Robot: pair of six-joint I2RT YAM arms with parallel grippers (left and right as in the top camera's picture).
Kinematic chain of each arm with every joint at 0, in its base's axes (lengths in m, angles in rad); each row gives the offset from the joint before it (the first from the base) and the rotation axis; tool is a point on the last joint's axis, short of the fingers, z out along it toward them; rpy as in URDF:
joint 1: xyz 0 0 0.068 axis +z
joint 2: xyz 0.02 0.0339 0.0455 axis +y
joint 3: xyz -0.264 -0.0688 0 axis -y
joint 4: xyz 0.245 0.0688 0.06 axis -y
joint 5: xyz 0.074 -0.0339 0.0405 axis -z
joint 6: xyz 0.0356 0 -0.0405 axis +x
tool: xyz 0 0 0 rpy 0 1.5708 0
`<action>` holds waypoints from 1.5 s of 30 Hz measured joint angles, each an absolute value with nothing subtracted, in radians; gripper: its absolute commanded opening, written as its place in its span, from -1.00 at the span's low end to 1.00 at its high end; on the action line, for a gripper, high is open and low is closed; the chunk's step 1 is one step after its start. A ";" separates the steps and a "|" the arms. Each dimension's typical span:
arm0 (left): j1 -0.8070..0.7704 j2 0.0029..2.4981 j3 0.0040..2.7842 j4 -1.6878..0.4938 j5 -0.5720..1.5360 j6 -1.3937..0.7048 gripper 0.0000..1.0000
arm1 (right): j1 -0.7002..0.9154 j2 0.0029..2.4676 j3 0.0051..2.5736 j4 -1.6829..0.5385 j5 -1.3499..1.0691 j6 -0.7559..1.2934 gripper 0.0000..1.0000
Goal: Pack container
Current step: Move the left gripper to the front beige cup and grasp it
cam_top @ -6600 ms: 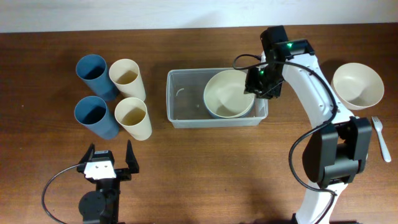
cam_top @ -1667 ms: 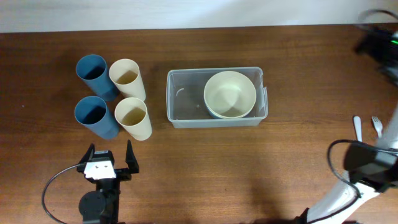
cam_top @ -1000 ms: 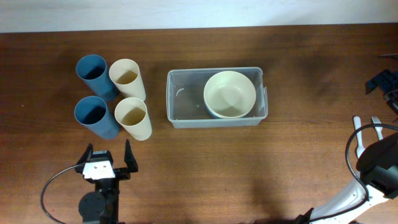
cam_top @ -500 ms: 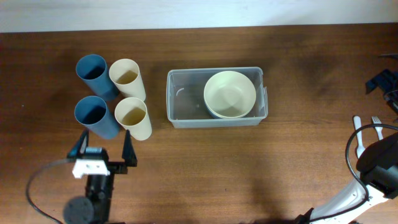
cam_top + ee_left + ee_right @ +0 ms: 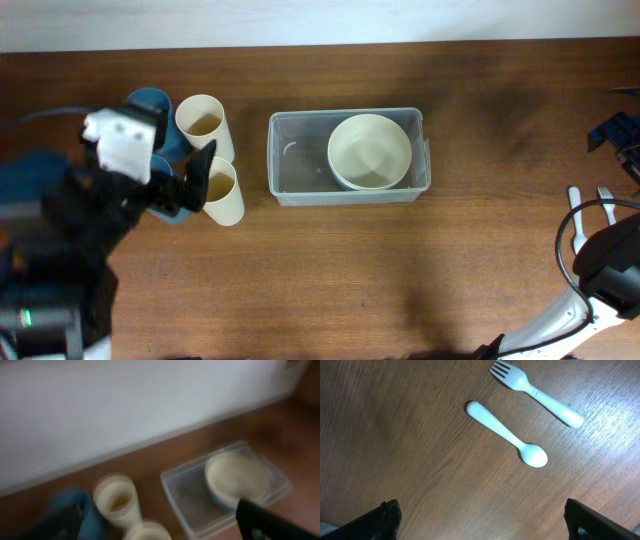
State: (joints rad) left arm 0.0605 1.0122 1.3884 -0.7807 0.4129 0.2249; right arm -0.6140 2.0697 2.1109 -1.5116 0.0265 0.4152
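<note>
The container (image 5: 290, 165), a clear plastic bin, sits mid-table with a cream bowl (image 5: 369, 150) in its right half. My left gripper (image 5: 175, 185) is blurred in motion and hangs open over the cups at the left, holding nothing. The left wrist view is smeared; it shows the container (image 5: 185, 492) and the bowl (image 5: 235, 475) ahead of the left gripper (image 5: 165, 520). My right gripper (image 5: 482, 510) stands open over bare wood at the table's far right, a white spoon (image 5: 507, 435) and a white fork (image 5: 535, 392) lying beyond it.
Two cream cups (image 5: 203, 122) (image 5: 222, 190) stand left of the container. A blue cup (image 5: 148, 102) to their left is partly hidden by my left arm. The spoon (image 5: 574, 215) and fork (image 5: 606, 200) lie by the right arm's gripper.
My left arm has swung up from the front edge to over the cups, gripper still open. The right arm has stayed at the far right for the last second.
</note>
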 measured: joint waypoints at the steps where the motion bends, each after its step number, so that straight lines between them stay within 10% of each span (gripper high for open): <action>1: 0.056 1.061 1.431 -0.863 0.418 0.228 1.00 | -0.614 2.070 2.111 -1.512 0.027 0.415 0.98; 16: -0.142 1.480 1.556 -1.237 0.323 0.063 1.00 | -0.614 2.070 2.111 -1.512 0.027 0.415 0.98; 45: -0.154 1.693 1.556 -1.292 0.145 -0.088 1.00 | -0.614 2.070 2.111 -1.512 0.027 0.415 0.98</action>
State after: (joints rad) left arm -0.1535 1.6932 1.5562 -1.2919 0.1452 -0.0879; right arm -0.6140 2.0697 2.1109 -1.5120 0.0265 0.4152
